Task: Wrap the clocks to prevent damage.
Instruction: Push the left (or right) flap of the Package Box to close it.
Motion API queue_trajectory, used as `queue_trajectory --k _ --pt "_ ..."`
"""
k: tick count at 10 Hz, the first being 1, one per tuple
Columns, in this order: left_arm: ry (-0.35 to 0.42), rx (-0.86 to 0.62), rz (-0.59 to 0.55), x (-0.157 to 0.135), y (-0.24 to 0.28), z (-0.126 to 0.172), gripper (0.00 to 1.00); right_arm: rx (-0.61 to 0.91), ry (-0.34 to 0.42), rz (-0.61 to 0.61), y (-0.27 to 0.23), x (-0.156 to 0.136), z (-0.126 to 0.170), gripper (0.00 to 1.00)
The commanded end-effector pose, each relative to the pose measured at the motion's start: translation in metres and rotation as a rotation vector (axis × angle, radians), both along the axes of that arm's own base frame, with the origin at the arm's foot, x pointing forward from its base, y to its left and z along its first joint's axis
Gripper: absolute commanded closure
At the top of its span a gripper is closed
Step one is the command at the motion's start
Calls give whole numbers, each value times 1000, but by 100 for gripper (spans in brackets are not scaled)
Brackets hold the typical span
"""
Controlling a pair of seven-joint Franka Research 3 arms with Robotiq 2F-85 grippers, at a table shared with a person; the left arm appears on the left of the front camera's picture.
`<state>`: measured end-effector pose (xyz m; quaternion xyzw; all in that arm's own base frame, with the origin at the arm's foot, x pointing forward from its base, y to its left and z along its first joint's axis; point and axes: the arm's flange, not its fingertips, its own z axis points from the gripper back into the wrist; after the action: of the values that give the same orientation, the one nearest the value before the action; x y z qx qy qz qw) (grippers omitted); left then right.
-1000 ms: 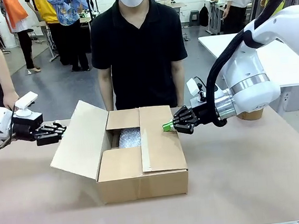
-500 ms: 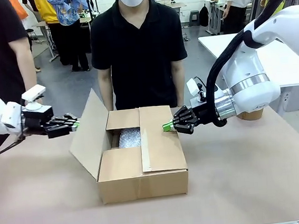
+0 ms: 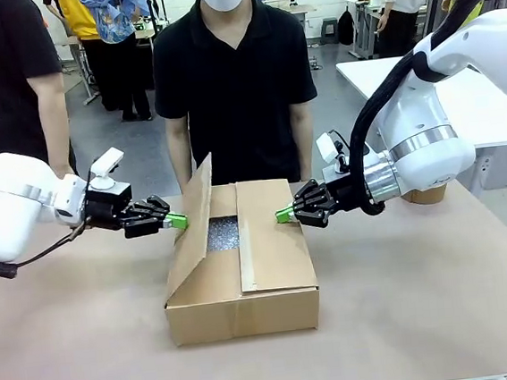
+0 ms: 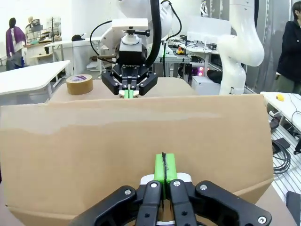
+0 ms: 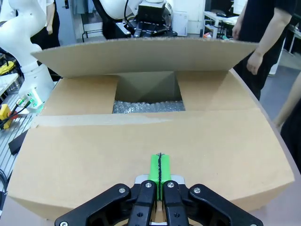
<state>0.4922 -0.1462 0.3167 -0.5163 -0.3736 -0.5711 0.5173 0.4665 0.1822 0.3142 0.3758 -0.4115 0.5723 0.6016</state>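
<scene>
A cardboard box [image 3: 240, 285] stands mid-table. Bubble wrap [image 3: 222, 233] shows through the gap in its top; the clocks are hidden. My left gripper [image 3: 177, 221] is shut, its green tips pressed against the outer face of the left flap [image 3: 194, 227], which stands steeply, leaning over the opening. In the left wrist view the shut left gripper [image 4: 164, 170] touches that flap [image 4: 141, 141]. My right gripper [image 3: 283, 214] is shut too, tips resting on the folded-down right flap [image 3: 276, 242]. The right wrist view has the right gripper [image 5: 160, 170] on this flap [image 5: 141, 155], with bubble wrap [image 5: 148, 107] beyond.
A person in a black shirt [image 3: 234, 84] stands at the table's far edge, behind the box, arms down. A roll of brown tape [image 4: 79, 84] lies on the table behind my right arm. Bare table lies in front of the box and to both sides.
My left gripper has swept right and pushed the left flap from lying open outward up to a steep lean over the box. The right arm has held still.
</scene>
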Motion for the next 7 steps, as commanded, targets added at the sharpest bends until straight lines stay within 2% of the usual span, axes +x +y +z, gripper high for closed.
queue_trajectory --k 1,5,7 --pt "-44 -2 32 7 -1 -7 99 -2 15 -14 2 0 -4 99" --pt "-23 78 23 11 6 -33 99 -2 15 -14 2 0 -4 99" --pt "-30 83 21 12 7 -34 99 -2 15 -14 2 0 -4 99"
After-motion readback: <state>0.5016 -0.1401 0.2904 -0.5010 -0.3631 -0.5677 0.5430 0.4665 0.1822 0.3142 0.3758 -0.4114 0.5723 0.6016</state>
